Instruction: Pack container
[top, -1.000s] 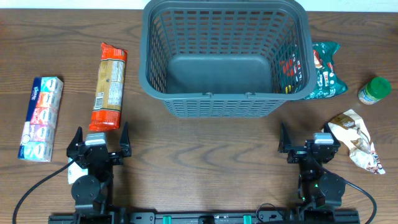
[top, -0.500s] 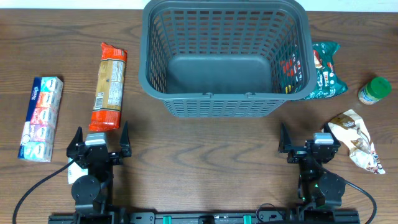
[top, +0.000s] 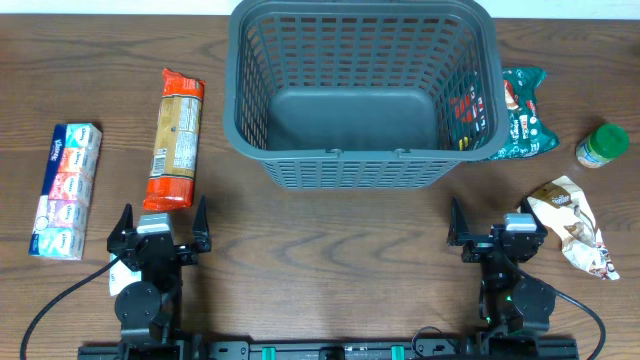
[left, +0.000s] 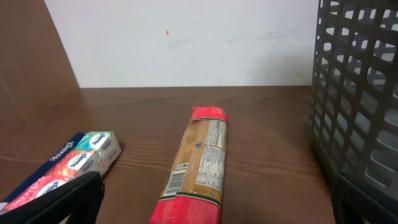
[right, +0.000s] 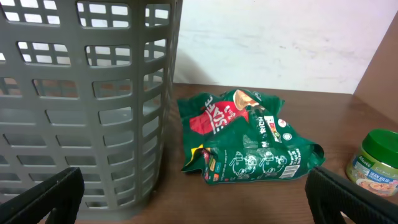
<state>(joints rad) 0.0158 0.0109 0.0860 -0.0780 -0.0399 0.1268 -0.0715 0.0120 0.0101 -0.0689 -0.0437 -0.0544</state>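
The large dark grey plastic basket with lattice walls (top: 350, 170) stands at the 12 o'clock side of the table, and its solid bottom is bare, so I judge that the packing has not begun.

The left gripper (top: 162, 215) rests at 7 o'clock with its fingers spread wide and nothing between them. The right gripper (top: 493, 222) rests at 5 o'clock, also wide and empty.

A long orange-red packet with a clear middle (top: 175, 138) lies just at 12 o'clock from the left gripper, with one end pointing toward it. A flat blue and white pack of tissues (top: 66, 190) lies at 9 o'clock from that packet, well apart. A crumpled green snack bag (top: 522, 112) lies just beside the basket wall at 3 o'clock. A small jar with a green lid (top: 602, 145) and a wrinkled beige bag (top: 572, 225) are near the right gripper.

The first pick is probably the long packet. It is best to take it across its narrow width near the middle, so that it does not sag. Then it must go clearly over the thick rim and be released low.
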